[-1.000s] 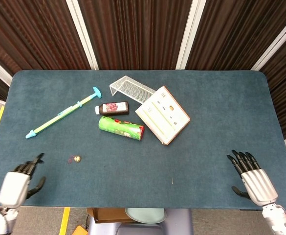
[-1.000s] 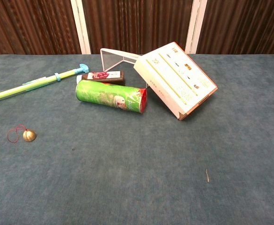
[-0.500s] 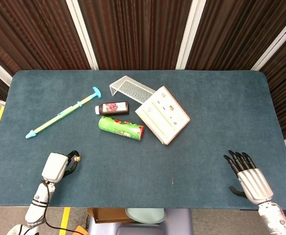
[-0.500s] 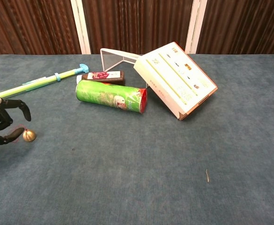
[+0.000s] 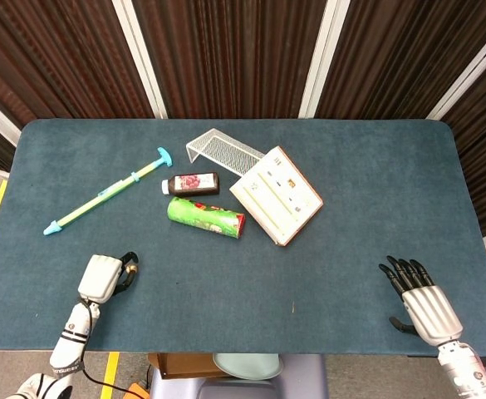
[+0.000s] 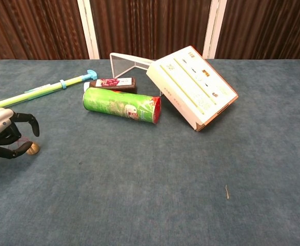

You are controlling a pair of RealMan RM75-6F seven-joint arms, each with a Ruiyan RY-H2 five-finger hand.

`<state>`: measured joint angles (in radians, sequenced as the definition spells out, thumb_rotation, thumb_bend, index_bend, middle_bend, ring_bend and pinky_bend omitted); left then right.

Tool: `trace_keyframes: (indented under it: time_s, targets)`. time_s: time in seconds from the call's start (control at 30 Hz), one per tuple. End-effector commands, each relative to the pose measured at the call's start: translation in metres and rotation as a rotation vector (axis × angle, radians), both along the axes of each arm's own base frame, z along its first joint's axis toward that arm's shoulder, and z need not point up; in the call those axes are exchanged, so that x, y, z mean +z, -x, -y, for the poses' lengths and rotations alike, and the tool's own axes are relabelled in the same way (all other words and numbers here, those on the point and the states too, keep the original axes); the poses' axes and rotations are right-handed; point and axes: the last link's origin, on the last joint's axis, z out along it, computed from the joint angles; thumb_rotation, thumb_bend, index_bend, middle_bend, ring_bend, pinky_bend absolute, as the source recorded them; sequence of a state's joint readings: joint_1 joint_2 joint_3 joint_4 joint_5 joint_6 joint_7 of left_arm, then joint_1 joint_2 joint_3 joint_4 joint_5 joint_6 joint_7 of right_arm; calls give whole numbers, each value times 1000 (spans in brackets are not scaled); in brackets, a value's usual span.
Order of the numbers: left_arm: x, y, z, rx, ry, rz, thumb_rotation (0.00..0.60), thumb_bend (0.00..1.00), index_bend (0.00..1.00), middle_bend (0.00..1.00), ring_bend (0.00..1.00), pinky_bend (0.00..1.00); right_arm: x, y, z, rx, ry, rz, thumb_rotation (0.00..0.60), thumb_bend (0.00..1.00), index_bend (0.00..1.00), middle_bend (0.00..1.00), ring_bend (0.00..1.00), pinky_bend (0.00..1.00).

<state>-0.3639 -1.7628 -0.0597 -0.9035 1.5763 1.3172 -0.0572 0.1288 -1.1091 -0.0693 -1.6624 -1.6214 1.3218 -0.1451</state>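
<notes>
Item: small brass-coloured bell [image 6: 33,148] on a red string, near-left part of the blue table [image 5: 351,216]. It lies on the cloth, partly covered by the left hand.

Left hand [image 5: 105,277]: over the last second it has come in from the near-left table edge and settled over the bell. Half a second ago its fingers stood just left of the bell; now the fingers [image 6: 32,123] curl down around it, and in the chest view the thumb appears to touch the bell from the near side. Whether the bell is actually pinched or only caged cannot be told; it does not look lifted. Judged: the hand is at the closing stage of picking the bell up, with the grasp not yet confirmed.

Right hand [image 5: 421,301]: at the near-right table edge, fingers spread, holding nothing; it has drifted slightly to the left, well apart from everything.

Unmoved throughout: green canister [image 6: 121,104] lying on its side, dark bottle [image 5: 190,184] just beyond it, white box [image 6: 192,86] propped tilted on the wire rack [image 5: 223,151], long green-and-blue syringe toy [image 5: 108,193] at far left.
</notes>
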Motion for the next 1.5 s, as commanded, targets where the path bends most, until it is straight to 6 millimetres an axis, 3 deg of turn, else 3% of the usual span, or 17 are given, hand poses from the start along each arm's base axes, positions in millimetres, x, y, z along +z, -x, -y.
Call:
trace_keyframes:
  time_s: [0.03, 1.5]
  targets:
    - [0, 1, 0, 4, 2, -8, 600, 437, 489, 1000, 1000, 1000, 1, 0, 0, 0, 4, 1, 600, 293, 0, 0, 0, 0]
    - [-3, 7, -6, 16, 13, -44, 600, 437, 551, 1000, 1000, 1000, 0, 0, 0, -4, -3, 4, 600, 293, 0, 0, 0, 0]
